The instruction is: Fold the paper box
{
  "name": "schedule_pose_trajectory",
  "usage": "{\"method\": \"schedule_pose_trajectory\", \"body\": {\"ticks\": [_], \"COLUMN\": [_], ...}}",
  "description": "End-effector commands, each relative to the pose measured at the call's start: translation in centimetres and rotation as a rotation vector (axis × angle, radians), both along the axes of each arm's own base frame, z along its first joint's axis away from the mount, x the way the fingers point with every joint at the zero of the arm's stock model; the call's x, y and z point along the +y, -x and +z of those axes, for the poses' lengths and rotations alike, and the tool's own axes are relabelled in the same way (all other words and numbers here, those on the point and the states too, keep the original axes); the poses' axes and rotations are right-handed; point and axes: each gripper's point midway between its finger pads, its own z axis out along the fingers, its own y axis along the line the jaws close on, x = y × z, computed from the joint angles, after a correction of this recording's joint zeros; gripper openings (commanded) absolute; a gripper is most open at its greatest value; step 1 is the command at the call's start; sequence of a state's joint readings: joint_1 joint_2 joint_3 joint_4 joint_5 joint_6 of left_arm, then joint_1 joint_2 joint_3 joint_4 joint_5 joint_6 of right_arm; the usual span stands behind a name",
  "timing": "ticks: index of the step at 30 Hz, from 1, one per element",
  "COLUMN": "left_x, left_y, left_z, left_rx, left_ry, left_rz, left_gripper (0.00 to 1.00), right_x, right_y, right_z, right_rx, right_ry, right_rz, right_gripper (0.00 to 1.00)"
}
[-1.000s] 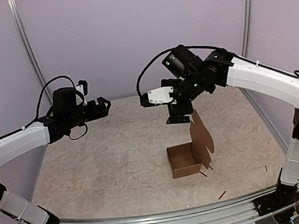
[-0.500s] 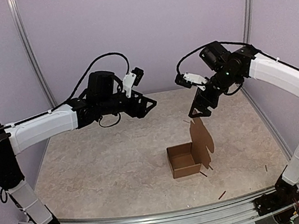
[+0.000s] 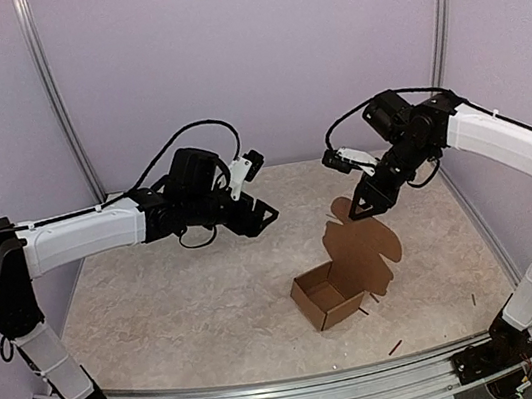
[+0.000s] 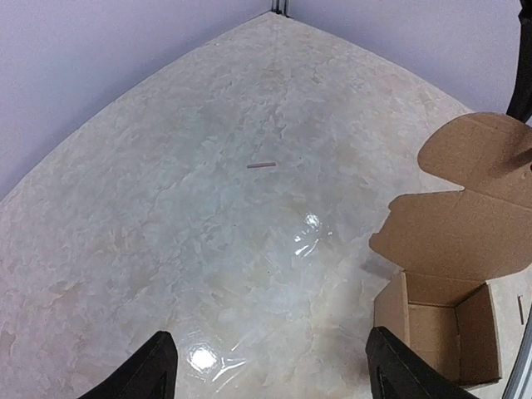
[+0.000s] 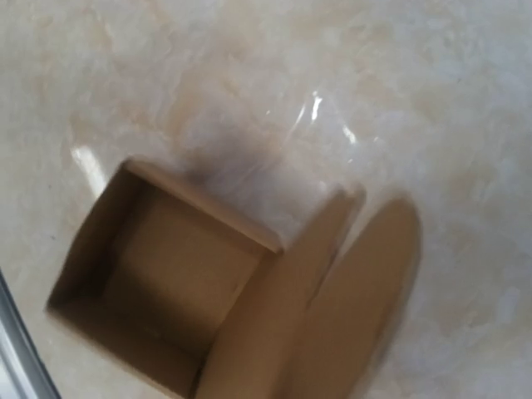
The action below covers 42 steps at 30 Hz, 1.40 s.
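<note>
1. Placement of the paper box (image 3: 330, 296): stood on the desk (image 3: 160, 297), right of centre, tray open upward and turned corner-on to the near edge.
2. Noted the lid flap (image 3: 362, 245) raised roughly upright off the tray's far-right side, with rounded lobes along its top.
3. Found the left claw (image 3: 267, 217) hovering above the desk, left of the paper box and well apart from it, gripping nothing.
4. Read its fingers (image 4: 154, 370) in the left wrist view as spread wide, with desk surface showing between them and the paper box (image 4: 440, 332) off to the lower right.
5. Found the right claw (image 3: 357, 211) in the air just beside the topmost lobe of the lid flap. Possibly brushed the cardboard there, but could not confirm from above.
6. Found the right claw partly open from the top camera, though could not tell whether it was closing, and saw no fingers in its own wrist view.
7. Looked down through the blurred right wrist view straight into the tray (image 5: 166, 283), with the lid flap seen nearly edge-on along its right side.
8. Spotted a few thin dark sticks (image 3: 395, 347) lying on the desk towards the near-right, apart from the paper box.
</note>
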State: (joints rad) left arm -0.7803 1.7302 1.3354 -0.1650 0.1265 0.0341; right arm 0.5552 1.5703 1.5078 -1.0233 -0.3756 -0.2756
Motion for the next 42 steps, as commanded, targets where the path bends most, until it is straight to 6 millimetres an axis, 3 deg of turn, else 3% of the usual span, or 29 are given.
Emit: {"method": "schedule_pose_trajectory", "body": {"ticks": [1,7,13,19,21,25,32,35,38,42], "left_x": [0.8,0.1,-1.2,-2.1,-2.4,-2.9,-3.4,-3.7,-3.9,-4.1], "left_y": [0.9,3.6,6.3,5.6,5.9,6.7,7.9,7.8,7.2,6.9], "left_z": [0.3,0.5,2.0,1.9,1.7,1.0,0.8,0.1,0.1,0.7], "left_rx": [-0.001,-0.042,-0.093,-0.138,-0.131,-0.095,-0.038,-0.005,0.007,0.032], "left_ry": [-0.019,0.043,0.169,0.152,0.138,0.123,0.140,0.132,0.139,0.178], "left_rz": [0.000,-0.153,-0.313,-0.344,-0.381,-0.453,-0.526,-0.524,-0.485,-0.442], "left_gripper": [0.76,0.75,0.75,0.74,0.66,0.41,0.15,0.08,0.10,0.30], "right_x": [-0.3,2.2,5.7,7.9,8.5,9.0,9.5,9.5,9.4,9.4], "right_y": [0.8,-0.5,-0.2,1.8,2.0,1.7,1.1,0.5,-0.2,-0.7], "right_z": [0.1,0.9,0.1,-0.9,-0.8,-0.3,-0.2,-0.2,-0.3,-0.3], "right_rx": [0.024,0.024,-0.028,-0.049,-0.056,-0.073,-0.077,-0.088,-0.103,-0.116], "right_ry": [0.001,-0.039,0.019,0.070,0.068,0.058,0.051,0.061,0.074,0.079], "right_rz": [0.016,0.087,0.240,0.374,0.386,0.384,0.376,0.349,0.308,0.289], "right_gripper": [0.22,0.00,0.00,0.00,0.00,0.00,0.00,0.00,0.00,0.00]}}
